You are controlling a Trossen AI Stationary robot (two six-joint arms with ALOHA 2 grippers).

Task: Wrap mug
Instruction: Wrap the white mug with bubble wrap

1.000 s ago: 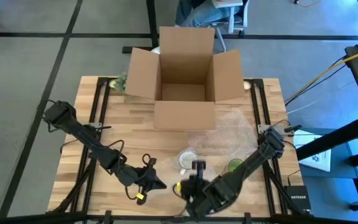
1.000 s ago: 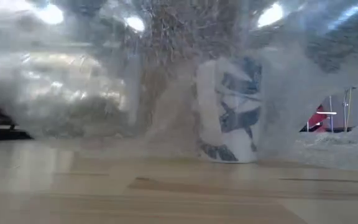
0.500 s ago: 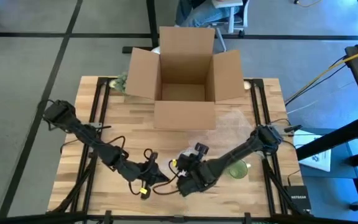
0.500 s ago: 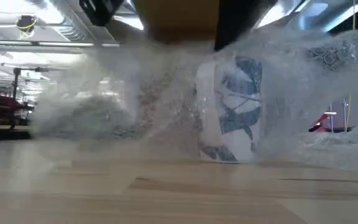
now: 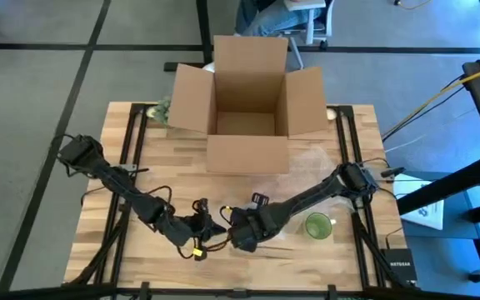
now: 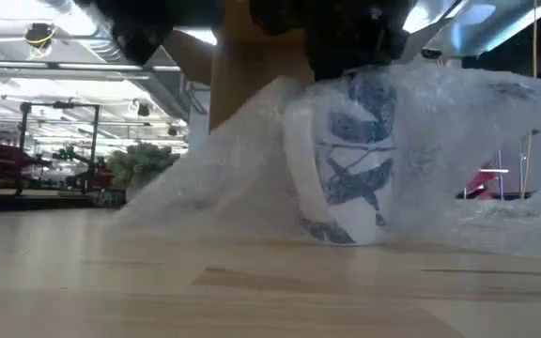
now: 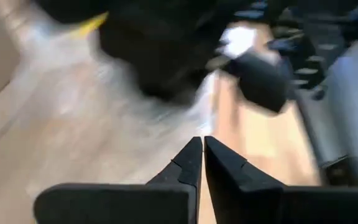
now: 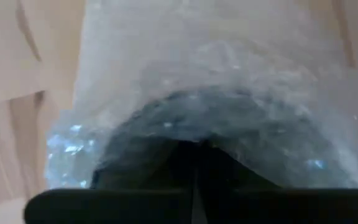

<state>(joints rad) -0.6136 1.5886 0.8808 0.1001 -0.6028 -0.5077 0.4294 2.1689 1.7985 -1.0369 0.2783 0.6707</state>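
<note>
High view: both arms stretch low over the bench point(image 5: 173, 158) front, left end effector point(image 5: 211, 227) beside the right end effector point(image 5: 238, 227).

Low view: blue-patterned mug point(image 6: 346, 160) upright under bubble wrap point(image 6: 224, 160).

Wrist views: left fingers point(image 7: 219, 171) pressed together; right apparently clamps wrap.

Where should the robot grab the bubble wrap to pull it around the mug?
Probably the loose edge of the bubble wrap where it slopes down to the table, on the side away from the mug. That flap lies thin and free, so an end effector could pinch it from the side, low over the wood.
</note>
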